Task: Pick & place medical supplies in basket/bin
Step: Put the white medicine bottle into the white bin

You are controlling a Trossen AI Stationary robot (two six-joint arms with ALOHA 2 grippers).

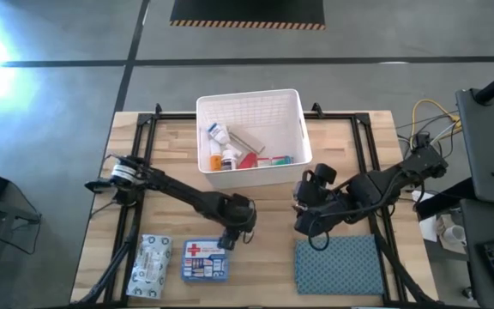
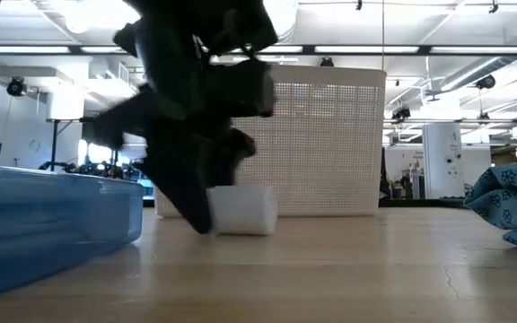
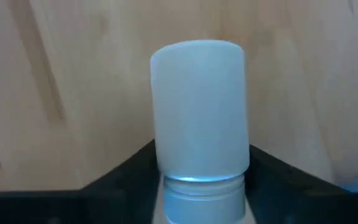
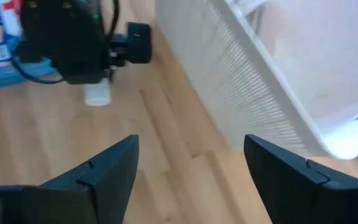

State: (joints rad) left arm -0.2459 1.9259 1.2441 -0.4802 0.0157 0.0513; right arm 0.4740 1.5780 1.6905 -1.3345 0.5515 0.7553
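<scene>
A white pill bottle [image 3: 197, 106] lies on its side on the wooden table, and my left gripper [image 1: 230, 236] is closing on it near the table's middle. In the low view the bottle [image 2: 245, 211] shows beside the dark fingers. The blue first-aid box [image 1: 206, 260] and a white patterned packet [image 1: 151, 266] lie flat at the near left. The white basket [image 1: 292, 112] stands at the far middle with several supplies inside. My right gripper [image 4: 191, 174] hangs open above the table, near the basket's front wall. My left gripper has the pill bottle between its two fingers, one on each side, where the cap meets the body [image 3: 166, 163]. The fingers [image 3: 129, 171] come steeply from above and lie across the bottle. The bottle rests on its side on the table.
A blue-grey patterned cloth [image 1: 337, 266] lies at the near right, below my right arm. Black rails [image 1: 140, 146] run along the table's left and right sides. Bare wood [image 1: 268, 257] lies between the first-aid box and the cloth.
</scene>
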